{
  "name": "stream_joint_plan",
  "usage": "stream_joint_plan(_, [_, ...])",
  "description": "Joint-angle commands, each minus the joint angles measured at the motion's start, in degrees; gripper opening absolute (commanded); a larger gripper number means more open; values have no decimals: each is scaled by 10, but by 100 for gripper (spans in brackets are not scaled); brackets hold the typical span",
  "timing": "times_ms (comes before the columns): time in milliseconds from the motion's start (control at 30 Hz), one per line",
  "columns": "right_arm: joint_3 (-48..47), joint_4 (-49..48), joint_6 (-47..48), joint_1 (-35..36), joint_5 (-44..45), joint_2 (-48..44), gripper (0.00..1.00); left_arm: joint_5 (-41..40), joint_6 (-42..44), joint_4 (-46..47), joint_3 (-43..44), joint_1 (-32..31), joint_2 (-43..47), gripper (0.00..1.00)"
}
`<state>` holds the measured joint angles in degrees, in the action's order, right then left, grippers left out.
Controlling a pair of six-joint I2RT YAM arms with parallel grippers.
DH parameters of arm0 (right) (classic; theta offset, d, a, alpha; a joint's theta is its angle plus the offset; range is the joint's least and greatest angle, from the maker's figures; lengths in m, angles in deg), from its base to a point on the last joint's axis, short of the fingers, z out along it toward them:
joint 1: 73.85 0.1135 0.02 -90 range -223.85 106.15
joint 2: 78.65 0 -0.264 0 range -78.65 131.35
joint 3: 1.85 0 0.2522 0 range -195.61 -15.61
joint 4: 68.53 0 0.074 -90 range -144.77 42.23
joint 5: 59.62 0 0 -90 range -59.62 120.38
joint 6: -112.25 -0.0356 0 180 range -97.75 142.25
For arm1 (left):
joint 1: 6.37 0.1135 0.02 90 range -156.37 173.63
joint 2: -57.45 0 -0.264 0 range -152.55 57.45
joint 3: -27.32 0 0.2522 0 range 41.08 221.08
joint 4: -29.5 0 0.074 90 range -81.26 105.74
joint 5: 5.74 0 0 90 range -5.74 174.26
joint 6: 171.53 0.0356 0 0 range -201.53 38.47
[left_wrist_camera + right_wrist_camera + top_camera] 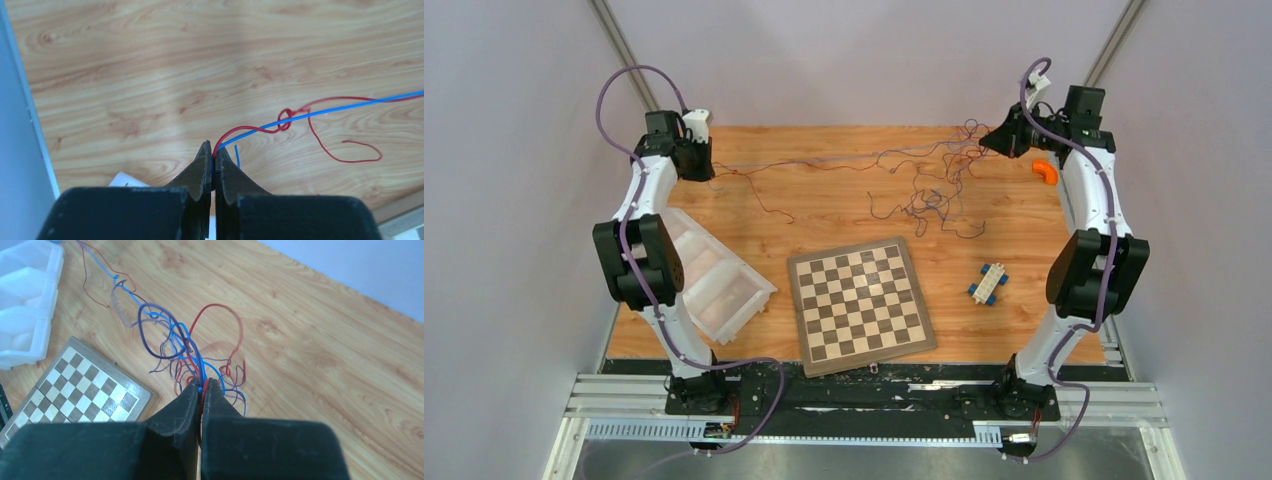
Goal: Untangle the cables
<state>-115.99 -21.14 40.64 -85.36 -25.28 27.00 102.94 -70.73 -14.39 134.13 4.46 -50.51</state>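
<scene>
The cables are thin red, blue and dark purple wires stretched across the far half of the table, with a loose tangle [934, 190] nearer the right side. My left gripper [708, 168] sits at the far left, shut on a red and a blue wire [214, 150]. Those two wires are knotted together [285, 119] a short way out, and a red loop [350, 152] lies beside the knot. My right gripper [987, 140] at the far right is shut on red and blue wires [202, 386]. The tangle [182, 345] hangs just beyond its tips.
A chessboard [859, 305] lies near the middle front, with a white compartment tray [714, 280] to its left. A blue and white block [989, 283] lies to its right. An orange piece [1045, 172] rests by the right arm. Frame posts stand at the back corners.
</scene>
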Motion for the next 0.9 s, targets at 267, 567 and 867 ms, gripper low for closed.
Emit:
stream_joint_plan(267, [-109,-28,-58,37,-40,-18,0,-48,69,-35,21,1,-15,0])
stream_joint_plan(567, [-242,-117,-179,35,-37,-10,8,-95,81,-54,30,5,-44,0])
stream_joint_plan(867, [-212,-158,-224,35,-35,-33,0,-92,110,-37,-1,10,-45,0])
